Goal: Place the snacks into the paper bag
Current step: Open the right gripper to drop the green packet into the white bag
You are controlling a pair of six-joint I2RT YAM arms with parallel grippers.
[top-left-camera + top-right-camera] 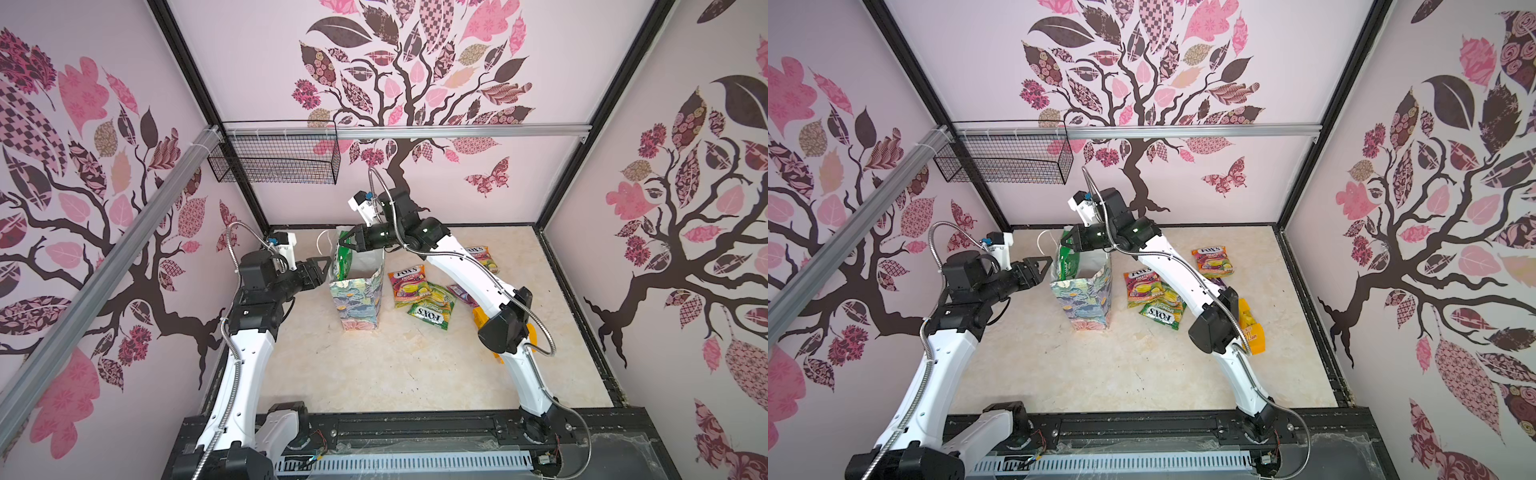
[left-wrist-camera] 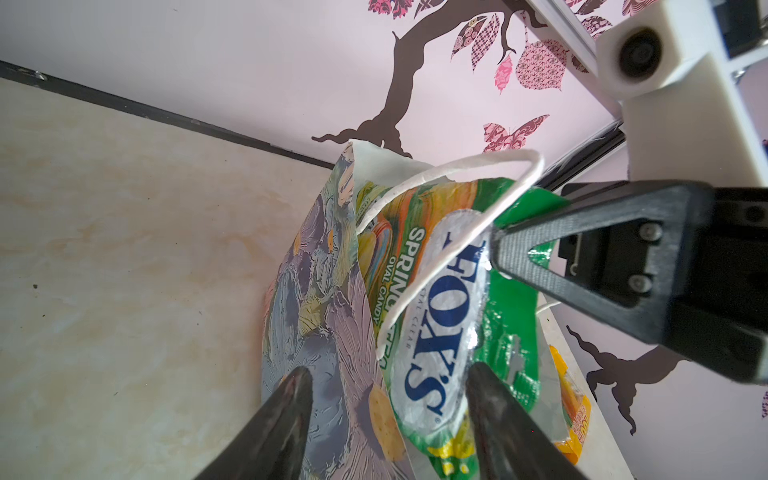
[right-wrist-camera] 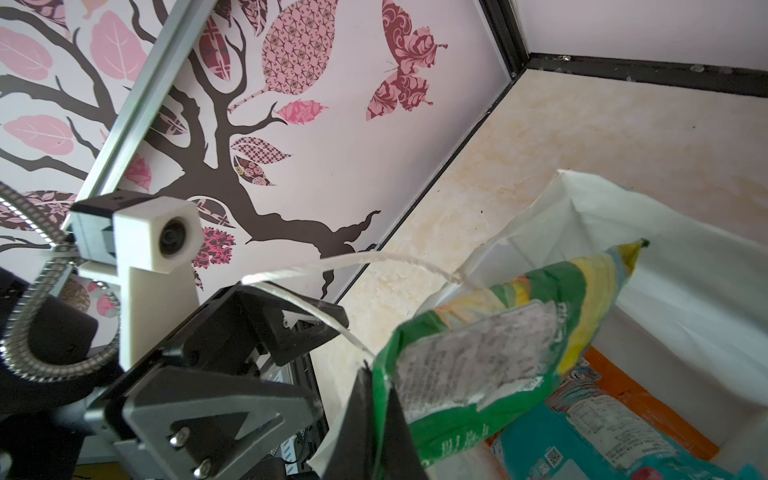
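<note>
On the counter (image 1: pixel 374 374), toward its back, the bag (image 1: pixel 359 303) stood upright, floral outside and white within, its mouth open. The left end effector (image 1: pixel 322 268), fingers spread, sat at the bag's left rim, seemingly to steady it; contact was unclear. The right end effector (image 1: pixel 349 241) pinched a glossy green packet (image 1: pixel 343 259) by one edge, hanging it half inside the mouth, ready for release. Loose packets (image 1: pixel 411 286) lay beside the bag. A white cord handle (image 2: pixel 478 166) looped across the green packet.

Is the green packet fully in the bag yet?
Not yet. The right claw is shut on the green packet, holding it in the open mouth of the paper bag.
</note>
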